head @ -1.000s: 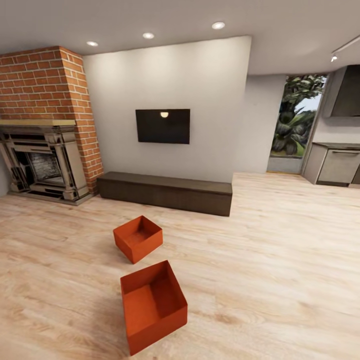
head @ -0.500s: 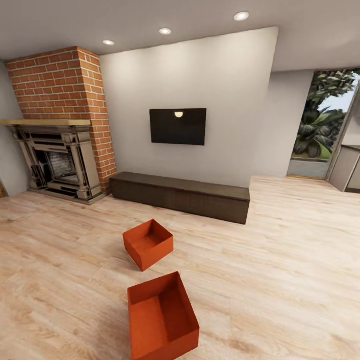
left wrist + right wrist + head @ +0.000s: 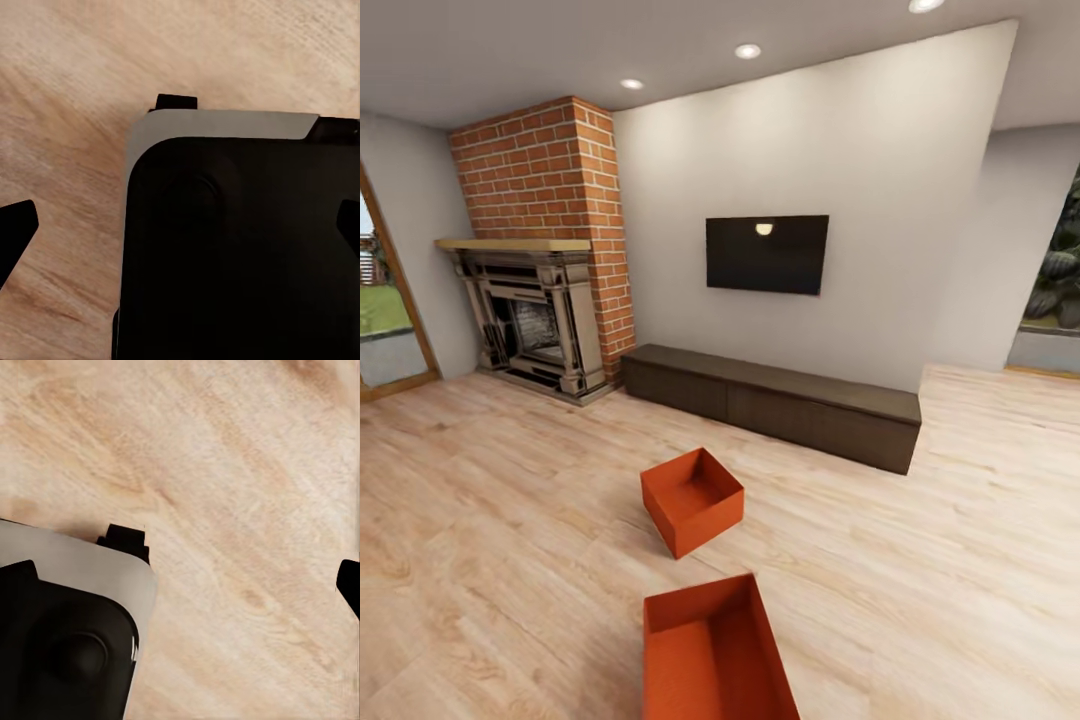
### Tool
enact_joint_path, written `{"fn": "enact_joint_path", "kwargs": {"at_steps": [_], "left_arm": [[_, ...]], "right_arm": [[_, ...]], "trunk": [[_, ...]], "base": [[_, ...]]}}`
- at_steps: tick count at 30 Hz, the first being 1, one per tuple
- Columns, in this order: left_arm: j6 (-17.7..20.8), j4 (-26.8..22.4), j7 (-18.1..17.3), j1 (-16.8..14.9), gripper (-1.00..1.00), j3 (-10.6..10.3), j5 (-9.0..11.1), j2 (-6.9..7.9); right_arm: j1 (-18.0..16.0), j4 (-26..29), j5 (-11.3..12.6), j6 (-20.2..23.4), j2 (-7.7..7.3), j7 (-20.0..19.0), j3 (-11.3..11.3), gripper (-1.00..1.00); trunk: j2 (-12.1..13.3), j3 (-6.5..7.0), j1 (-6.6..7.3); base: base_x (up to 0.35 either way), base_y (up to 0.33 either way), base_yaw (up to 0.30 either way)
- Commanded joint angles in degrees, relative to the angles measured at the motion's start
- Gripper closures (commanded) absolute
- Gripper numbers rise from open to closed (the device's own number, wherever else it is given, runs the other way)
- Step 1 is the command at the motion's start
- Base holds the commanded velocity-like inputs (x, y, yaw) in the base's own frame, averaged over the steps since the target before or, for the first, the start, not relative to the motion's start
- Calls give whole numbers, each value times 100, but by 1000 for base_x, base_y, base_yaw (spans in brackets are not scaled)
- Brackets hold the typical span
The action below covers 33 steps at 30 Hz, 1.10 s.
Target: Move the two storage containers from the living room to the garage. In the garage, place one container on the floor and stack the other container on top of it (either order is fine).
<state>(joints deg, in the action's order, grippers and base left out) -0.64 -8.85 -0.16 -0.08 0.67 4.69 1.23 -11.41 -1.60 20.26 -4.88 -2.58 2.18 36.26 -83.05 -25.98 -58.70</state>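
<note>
Light plank flooring (image 3: 960, 520) lies under both your claws; their spread you cannot tell. Ahead of you, two storage containers (image 3: 692, 500) (image 3: 715, 655) sit apart before the dark cabinet (image 3: 775, 400).

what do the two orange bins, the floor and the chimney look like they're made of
Near bin and far bin: probably plastic, going by thin, plain, even orange-red matte walls; thin metal or card is possible.
Floor: light wood planks or laminate, with visible grain and board seams, low sheen.
Chimney: red brick with pale mortar lines, rough and matte.
</note>
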Motion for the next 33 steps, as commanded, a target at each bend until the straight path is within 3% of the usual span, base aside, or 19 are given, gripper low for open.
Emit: {"fn": "enact_joint_path", "kwargs": {"at_steps": [1,10,26,33], "left_arm": [[-7,-2,-2,-1,-100,3,49,0],[-7,-11,1,-1,-100,3,49,0],[-7,-22,7,-1,-100,3,49,-8],[-7,-20,-1,-1,-100,3,49,-1]], "right_arm": [[-5,-16,48,-32,3,1,48,-100],[-5,-16,51,-33,3,1,48,-100],[-7,-16,48,-33,-5,1,48,-100],[-5,-16,48,-31,-6,1,48,-100]], "trunk": [[-2,-5,-3],[-2,-5,-3],[-2,-5,-3],[-2,-5,-3]], "base": [[323,0,269],[273,0,264],[8,0,102],[241,0,12]]}}
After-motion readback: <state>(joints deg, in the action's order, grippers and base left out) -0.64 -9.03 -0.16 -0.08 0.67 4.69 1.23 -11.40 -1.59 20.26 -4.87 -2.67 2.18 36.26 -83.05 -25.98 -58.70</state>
